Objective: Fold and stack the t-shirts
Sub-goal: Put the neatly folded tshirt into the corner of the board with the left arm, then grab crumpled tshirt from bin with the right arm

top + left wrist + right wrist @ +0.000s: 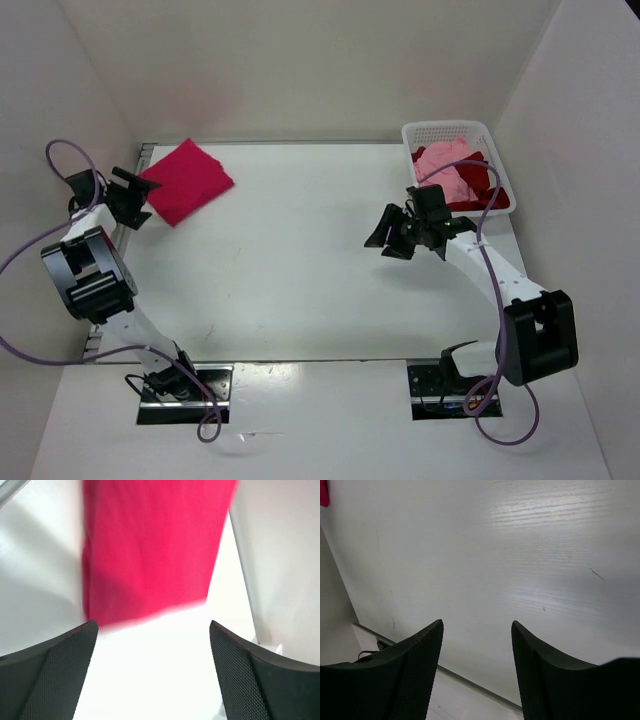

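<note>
Shirts first: we're seeing the crimson-pink shirt [186, 180] lying folded into a flat, roughly square pad at the far-left corner of the desk [300, 270], soft matte cloth. The pale pink shirt [443, 160] and dark red shirt [482, 188] are sitting crumpled in the white lattice basket [445, 128] at the far right. The pale one is heaping toward the left, the dark one along the right and near side.

The left end effector [133, 200] is sitting just beside the pad's near-left edge, fingers [65, 650] spread wide with nothing between them. The wrist view is blurring the cloth edge.

The right end effector [392, 235] is hanging over bare desk just near-left of the basket, fingers [420, 650] also apart and gripping nothing. Pads are showing a fine knurled black texture.

Desk is reading as smooth white with faint grain. We're seeing a broad stretch of it lying between the two arms, with white walls closing in on both sides.
</note>
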